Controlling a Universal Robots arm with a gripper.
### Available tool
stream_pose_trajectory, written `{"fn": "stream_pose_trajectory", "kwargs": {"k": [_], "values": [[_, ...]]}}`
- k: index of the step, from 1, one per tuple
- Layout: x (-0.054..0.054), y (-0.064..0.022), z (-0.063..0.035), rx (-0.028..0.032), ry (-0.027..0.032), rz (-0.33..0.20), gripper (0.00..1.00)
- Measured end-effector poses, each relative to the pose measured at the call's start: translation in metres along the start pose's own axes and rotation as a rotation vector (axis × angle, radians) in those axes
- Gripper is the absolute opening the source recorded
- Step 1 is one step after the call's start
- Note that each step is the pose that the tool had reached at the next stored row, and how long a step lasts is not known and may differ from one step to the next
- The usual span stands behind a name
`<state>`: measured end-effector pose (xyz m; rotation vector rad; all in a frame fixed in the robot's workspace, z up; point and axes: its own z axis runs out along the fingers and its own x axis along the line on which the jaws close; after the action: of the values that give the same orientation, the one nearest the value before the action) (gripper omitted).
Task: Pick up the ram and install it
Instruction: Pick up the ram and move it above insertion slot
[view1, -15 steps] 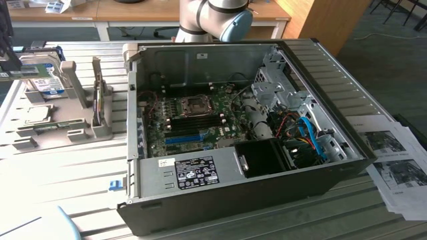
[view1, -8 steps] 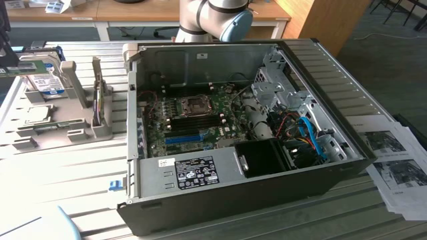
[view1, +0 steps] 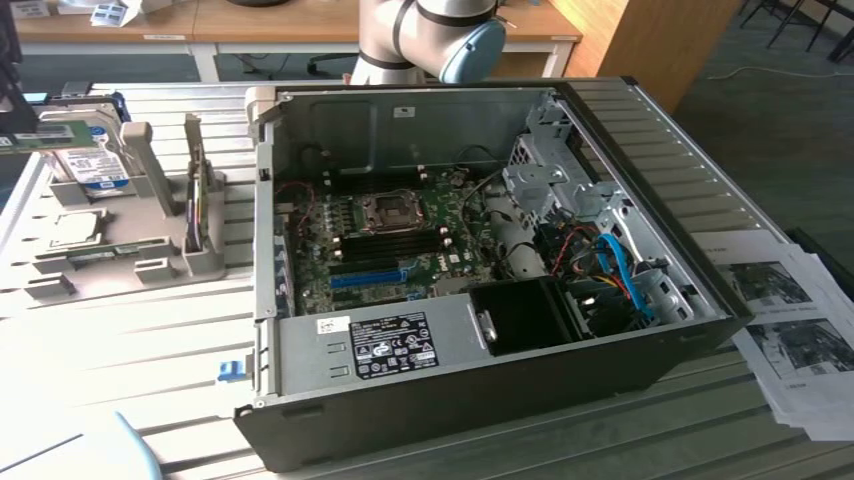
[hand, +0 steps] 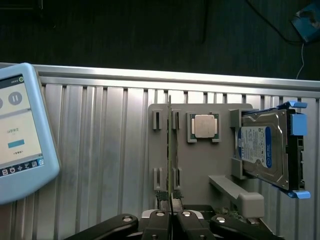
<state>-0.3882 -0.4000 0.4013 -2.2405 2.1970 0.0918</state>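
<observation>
Ribbed metal worktable (view1: 120, 350) — wooden desks (view1: 267, 25) behind, grey-blue carpet (view1: 787, 110), printed sheets (view1: 787, 330) at exterior view's right.

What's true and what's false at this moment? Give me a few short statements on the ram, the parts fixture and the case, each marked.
1. The fingers are closed on the ram. True.
2. The hard drive sits inside the computer case. False: it sits in the grey fixture, outside the case.
3. The computer case is open, with the motherboard exposed. True.
4. The fixture's processor pocket is empty. False: a processor chip lies in it.
</observation>
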Motion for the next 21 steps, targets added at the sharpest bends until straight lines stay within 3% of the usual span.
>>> {"fn": "stream_pose_trajectory", "kwargs": {"k": [21], "values": [[0.0, -0.0237, -0.0008, -0.0002, -0.0001, 0.0, 0.11]]}}
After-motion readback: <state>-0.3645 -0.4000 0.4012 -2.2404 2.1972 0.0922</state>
